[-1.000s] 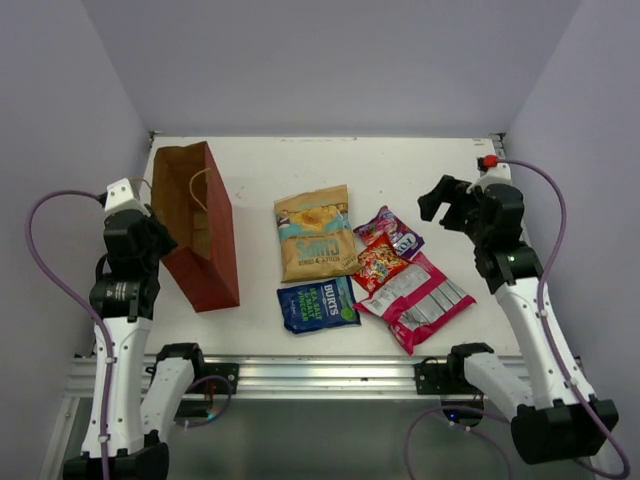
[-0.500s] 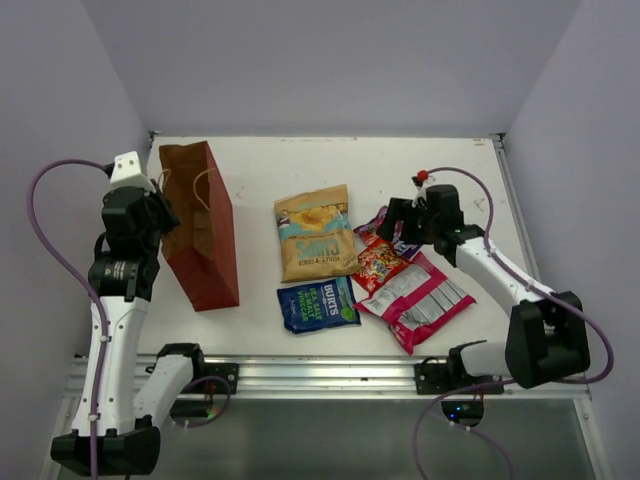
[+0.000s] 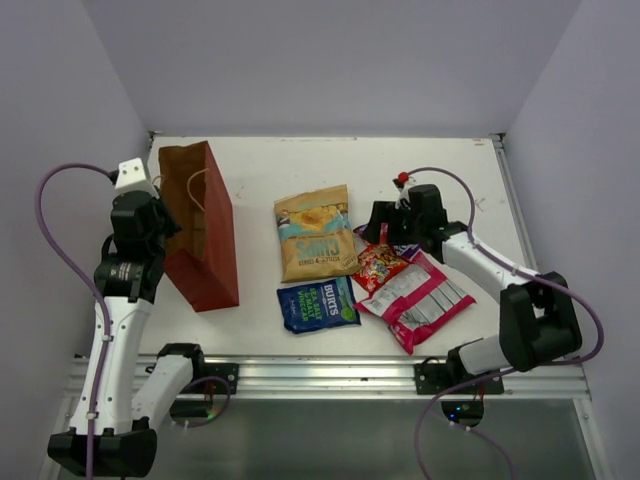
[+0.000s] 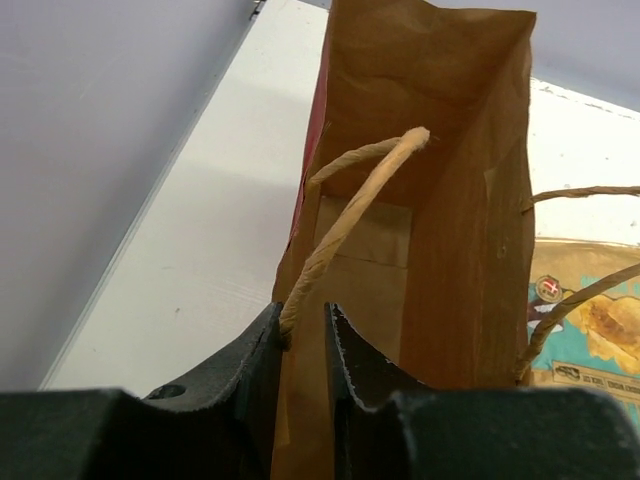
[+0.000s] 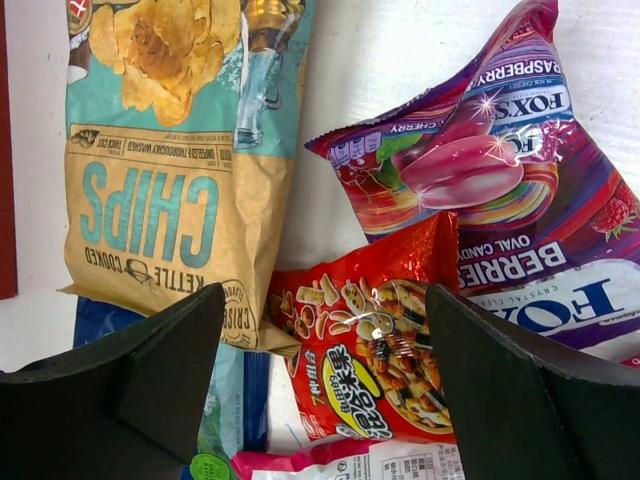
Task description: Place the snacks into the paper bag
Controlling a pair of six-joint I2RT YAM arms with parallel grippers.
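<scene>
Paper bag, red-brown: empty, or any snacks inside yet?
Empty as far as visible: the red-brown paper bag shows only bare kraft lining in the left wrist view; all five foil snack packets lie outside it.

— What did the room look like?
— Plain pale lilac walls (image 3: pixel 330 60) closed in a white bench (image 3: pixel 300 160) on three sides.
— And the front?
— An aluminium rail (image 3: pixel 320 375) ran along its near edge. The light was soft and even.
</scene>
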